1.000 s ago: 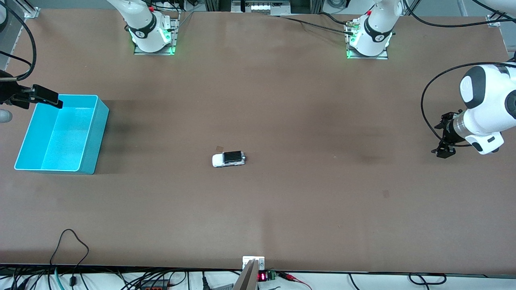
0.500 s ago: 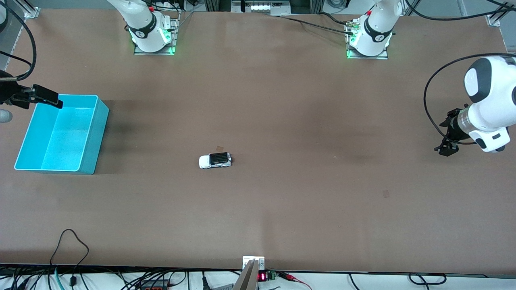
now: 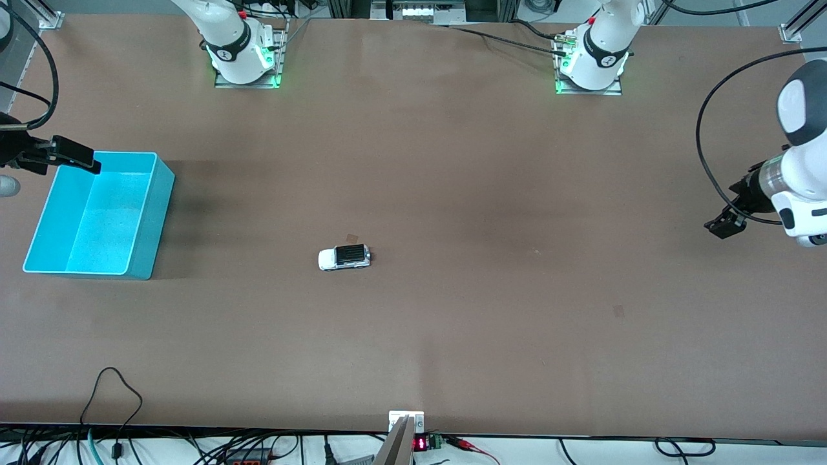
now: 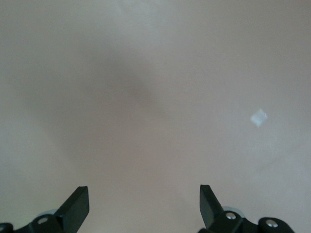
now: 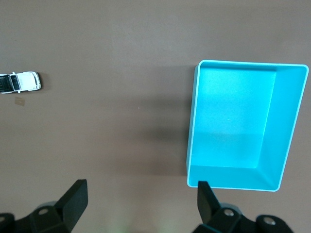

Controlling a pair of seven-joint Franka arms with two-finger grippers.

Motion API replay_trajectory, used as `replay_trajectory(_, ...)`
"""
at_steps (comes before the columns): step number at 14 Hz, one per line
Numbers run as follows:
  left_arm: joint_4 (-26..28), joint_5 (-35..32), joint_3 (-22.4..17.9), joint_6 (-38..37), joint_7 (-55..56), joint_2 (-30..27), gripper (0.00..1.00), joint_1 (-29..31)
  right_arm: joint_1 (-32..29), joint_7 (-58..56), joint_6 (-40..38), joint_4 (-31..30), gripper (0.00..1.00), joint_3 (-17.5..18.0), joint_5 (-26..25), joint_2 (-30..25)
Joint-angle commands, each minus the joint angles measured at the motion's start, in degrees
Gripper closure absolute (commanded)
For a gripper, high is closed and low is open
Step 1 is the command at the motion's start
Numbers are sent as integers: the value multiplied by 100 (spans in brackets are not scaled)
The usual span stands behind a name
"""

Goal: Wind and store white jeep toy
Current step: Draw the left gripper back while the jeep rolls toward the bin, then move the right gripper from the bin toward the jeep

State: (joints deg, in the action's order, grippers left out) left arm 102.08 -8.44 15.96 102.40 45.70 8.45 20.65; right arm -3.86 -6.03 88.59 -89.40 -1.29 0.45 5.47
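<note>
Taking stock for you before the pickup, item by item.

Jeep [image 3: 344, 257]: stands on its wheels on the bare desk [image 3: 452, 336], about midway between the two arms' ends, unheld, black roof up. You see it small at the edge of the right wrist view [image 5: 20, 82].

Bin [image 3: 97, 213]: cyan, nothing in it, at the right arm's end of the desk, well apart from the jeep.

Right tool [image 5: 141, 201]: fingers apart, holding nothing, hanging over the bin's edge at the right arm's end.

Left tool [image 4: 143, 206]: fingers apart, holding nothing, over bare desk at the left arm's end; in the front view [image 3: 727, 226] it is well apart from the jeep.

Step in hand, as you should judge it: storing, since the jeep sits loose and well short of the bin.

Handling notes: bring your right tool down over the roof, fingers across the narrow body sides, not the wheels. Close gently; the jeep is small and may roll or skid. Lift clear, carry over the bin, release low inside.
</note>
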Motion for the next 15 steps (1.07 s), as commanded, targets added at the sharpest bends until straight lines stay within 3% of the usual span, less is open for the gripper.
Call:
replay_trajectory(1,-170,115,47,-369,-1156,-142,0,36,-36,-39,53,1,0,15,34,-19)
replay_trajectory(5,-433,123,100,-632,-2754,-195,0,35,-36,-74,61,54,0,6,87,-19)
replay_trajectory(8,-1064,193,100,-1307,-3943,-195,0,36,43,-127,88,36,0,58,87,-11)
replay_trajectory(11,-1725,641,100,-1582,-3919,-195,0,-200,288,-327,35,10,0,68,78,200)
replay_trajectory(15,-1928,572,48,-1582,-4085,-195,0,-693,543,-1240,464,10,0,59,25,384)
